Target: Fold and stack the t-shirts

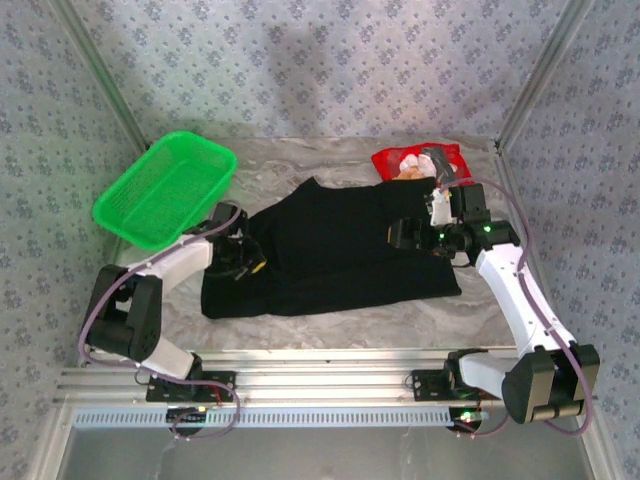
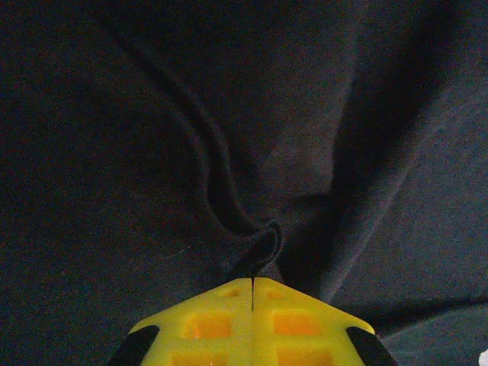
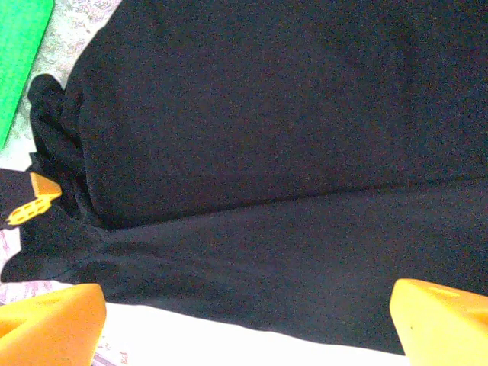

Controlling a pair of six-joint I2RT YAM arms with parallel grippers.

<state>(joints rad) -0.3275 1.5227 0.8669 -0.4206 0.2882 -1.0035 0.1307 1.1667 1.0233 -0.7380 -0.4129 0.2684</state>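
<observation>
Black cloth of the large t-shirt [image 1: 340, 245] lies spread on the counter [image 1: 330, 325], a ridge pinched in the closed left claw [image 2: 252, 284], likely to start a fold, while the right claw [image 3: 244, 316] hovers agape over its right part, near the folded red t-shirt [image 1: 418, 162].

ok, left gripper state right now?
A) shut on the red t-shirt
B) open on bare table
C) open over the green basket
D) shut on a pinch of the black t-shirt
D: in the left wrist view the left gripper has its yellow fingers pressed together, with a raised fold of the black t-shirt pinched at their tips.
</observation>
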